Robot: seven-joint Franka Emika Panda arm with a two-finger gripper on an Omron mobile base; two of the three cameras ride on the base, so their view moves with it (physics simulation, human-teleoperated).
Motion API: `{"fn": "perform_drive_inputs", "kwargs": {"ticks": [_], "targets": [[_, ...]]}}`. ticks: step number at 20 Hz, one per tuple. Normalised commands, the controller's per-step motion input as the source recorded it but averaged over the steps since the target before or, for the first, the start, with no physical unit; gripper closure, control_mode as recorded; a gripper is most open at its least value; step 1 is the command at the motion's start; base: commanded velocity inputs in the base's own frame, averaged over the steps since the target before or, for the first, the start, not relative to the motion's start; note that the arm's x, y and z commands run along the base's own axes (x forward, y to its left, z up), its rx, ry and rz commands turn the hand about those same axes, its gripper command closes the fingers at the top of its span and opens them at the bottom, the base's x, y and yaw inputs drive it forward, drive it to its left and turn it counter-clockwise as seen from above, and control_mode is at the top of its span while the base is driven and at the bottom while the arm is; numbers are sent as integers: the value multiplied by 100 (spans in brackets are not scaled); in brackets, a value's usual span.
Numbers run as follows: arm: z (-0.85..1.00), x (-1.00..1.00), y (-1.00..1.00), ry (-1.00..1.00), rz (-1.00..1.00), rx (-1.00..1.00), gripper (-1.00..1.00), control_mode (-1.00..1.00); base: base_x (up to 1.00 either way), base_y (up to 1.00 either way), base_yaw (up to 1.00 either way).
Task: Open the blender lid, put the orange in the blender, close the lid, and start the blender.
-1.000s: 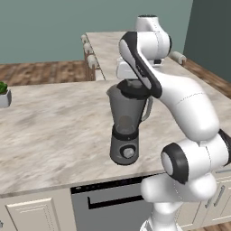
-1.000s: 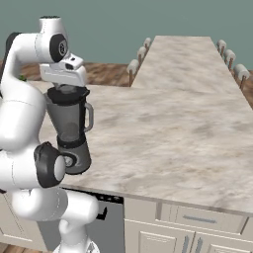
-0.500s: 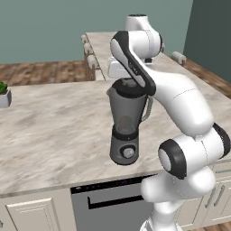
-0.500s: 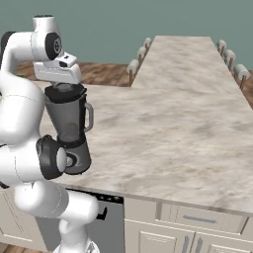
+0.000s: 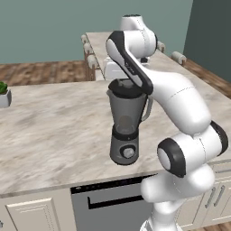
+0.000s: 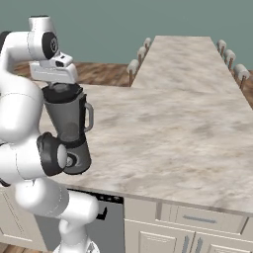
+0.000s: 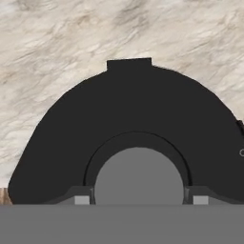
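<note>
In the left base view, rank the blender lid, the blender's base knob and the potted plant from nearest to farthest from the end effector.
1. Blender lid: right under the end effector, just above the jar.
2. Base knob: lower down, at the front of the blender.
3. Potted plant: far left on the counter.

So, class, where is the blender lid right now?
The blender lid is held just above the blender jar near the counter's front edge; in the hand view, the tool straddles its central knob.

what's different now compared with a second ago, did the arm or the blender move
The arm's upper links swung toward the left of both base views, while the gripper stayed on top of the blender, its fingertips either side of the blender lid knob. Blender and the potted plant have not shifted.
</note>
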Motion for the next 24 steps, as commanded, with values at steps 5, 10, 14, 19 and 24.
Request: {"fn": "perform_drive_inputs", "kwargs": {"ticks": [5,10,14,19,24], "targets": [[-5,-38,-6,0,0,0,100,-100,0,0,0],[0,-22,-6,3,0,0,100,-100,0,0,0],[-6,-10,-8,13,0,0,100,-100,0,0,0],[-38,0,0,11,0,0,100,-100,0,0,0],[-43,-5,0,7,0,0,100,-100,0,0,0]]}}
